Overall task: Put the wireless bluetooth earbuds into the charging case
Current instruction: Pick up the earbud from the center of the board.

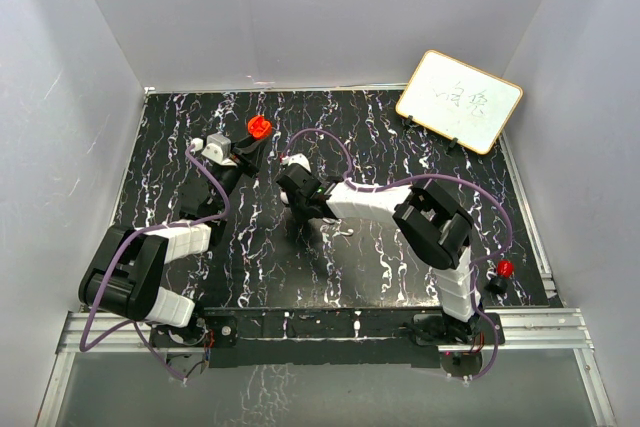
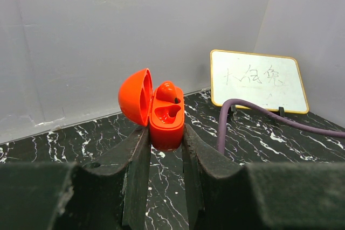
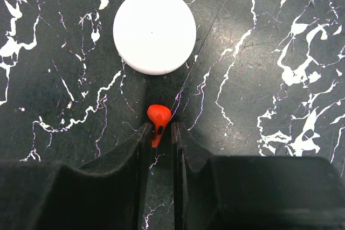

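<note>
Now left jaws clamp the bright red plastic charging case (image 2: 164, 119), lid open, sockets presented; right jaws are closing around a tiny red plastic earbud's stem, not yet gripping it, bulb free.

The table (image 1: 400, 147) has a black top with thin white veins, like marble, and it shines a little under the light. Three plain walls close it in: a back wall (image 1: 300, 7), a left wall (image 1: 60, 127) and a right wall (image 1: 590, 97), all pale grey-white with a light lilac tone. In the far right corner a small whiteboard (image 1: 459, 100) with a yellowish frame stands tilted on small black feet; it carries some dark handwriting, which I cannot read. Along the near edge of the table runs a silver metal rail (image 1: 330, 332), and on its near side lies a grey surface (image 1: 300, 387). The light is soft and even, with weak shadows.
</note>
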Controlling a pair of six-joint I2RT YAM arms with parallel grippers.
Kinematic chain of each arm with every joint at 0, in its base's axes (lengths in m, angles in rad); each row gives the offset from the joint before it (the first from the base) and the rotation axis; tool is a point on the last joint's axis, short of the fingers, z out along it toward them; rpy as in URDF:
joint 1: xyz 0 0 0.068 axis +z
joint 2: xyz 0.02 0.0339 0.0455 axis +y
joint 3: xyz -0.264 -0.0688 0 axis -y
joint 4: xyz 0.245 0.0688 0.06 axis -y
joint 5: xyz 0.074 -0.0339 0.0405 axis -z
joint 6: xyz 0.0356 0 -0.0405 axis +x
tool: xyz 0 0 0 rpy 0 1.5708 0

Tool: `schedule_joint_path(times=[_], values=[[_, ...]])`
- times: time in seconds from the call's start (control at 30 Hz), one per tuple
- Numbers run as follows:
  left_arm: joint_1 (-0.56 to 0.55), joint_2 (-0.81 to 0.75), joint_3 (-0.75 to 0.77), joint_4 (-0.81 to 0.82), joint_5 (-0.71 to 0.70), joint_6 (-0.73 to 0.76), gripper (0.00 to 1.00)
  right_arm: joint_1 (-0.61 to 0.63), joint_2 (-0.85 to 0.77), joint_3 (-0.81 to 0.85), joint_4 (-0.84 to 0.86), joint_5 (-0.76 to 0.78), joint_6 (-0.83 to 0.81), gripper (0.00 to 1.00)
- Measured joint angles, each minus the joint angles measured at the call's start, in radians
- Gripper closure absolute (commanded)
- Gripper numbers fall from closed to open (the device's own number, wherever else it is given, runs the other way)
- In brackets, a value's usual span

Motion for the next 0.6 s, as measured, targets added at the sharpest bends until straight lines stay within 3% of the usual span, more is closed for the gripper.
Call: schedule_joint_path(times=[0.6], values=[[0.0,0.0,0.0,0.0,0.0,0.0,1.0,-0.005,0.0,0.0,0.002,0.0,0.002,1.0]])
